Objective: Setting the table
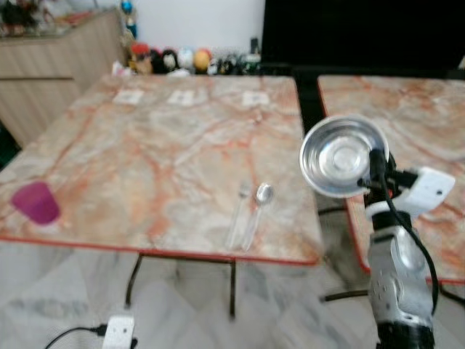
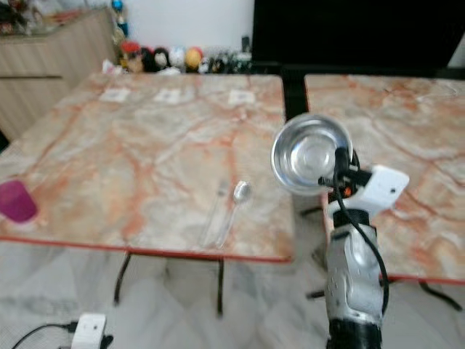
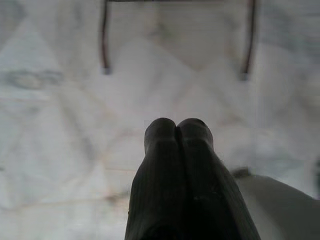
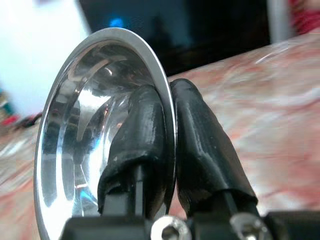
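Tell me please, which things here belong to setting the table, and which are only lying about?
For the job:
- steel bowl, gripped at its rim by the right pincer
- spoon and fork beside it, on the marble table
- purple cup near the table's left edge

Lying about:
- toy figures behind the table
- power strip on the floor
- left pincer, idle, shut

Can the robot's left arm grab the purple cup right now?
Probably not yet. The left end effector hangs low, pointing at the floor, fingers together, while the purple cup stands up on the table near its left edge.
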You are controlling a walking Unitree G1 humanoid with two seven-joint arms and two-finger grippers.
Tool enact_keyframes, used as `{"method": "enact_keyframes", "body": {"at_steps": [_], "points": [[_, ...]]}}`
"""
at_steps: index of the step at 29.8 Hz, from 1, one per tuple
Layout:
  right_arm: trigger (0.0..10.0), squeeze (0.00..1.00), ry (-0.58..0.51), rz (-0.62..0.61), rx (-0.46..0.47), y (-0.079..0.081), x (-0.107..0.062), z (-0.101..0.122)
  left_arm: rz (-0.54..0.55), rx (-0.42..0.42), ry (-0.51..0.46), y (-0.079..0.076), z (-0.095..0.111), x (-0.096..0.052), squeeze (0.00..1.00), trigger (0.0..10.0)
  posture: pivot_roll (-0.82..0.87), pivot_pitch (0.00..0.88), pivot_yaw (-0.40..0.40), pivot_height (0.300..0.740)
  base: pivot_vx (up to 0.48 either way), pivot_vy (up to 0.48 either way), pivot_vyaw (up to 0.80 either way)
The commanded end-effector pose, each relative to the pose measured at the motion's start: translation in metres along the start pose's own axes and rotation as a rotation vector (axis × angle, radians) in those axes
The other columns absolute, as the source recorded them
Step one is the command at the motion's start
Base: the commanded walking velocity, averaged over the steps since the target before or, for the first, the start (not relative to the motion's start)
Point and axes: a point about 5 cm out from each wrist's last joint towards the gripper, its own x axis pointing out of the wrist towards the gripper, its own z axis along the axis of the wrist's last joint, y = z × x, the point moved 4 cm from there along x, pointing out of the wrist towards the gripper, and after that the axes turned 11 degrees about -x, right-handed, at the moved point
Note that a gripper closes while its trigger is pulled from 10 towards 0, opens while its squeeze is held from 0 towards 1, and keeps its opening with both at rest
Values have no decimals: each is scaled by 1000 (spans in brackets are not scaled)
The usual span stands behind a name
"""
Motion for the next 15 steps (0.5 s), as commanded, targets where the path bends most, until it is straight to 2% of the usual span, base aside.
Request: {"method": "enact_keyframes", "body": {"at_steps": [1,8,15], "points": [[10000,0,-38,16,6,9,3,9,23,14,12,10,-1,-1,0,10000,-31,0,24,740,0,-398,0],[10000,0,-24,9,8,9,3,5,23,13,13,10,-1,-1,0,10000,-29,0,22,740,0,-398,0],[10000,0,-11,-24,-2,2,3,3,23,13,19,10,-3,-2,0,10000,-29,2,21,740,0,-395,0]]}}
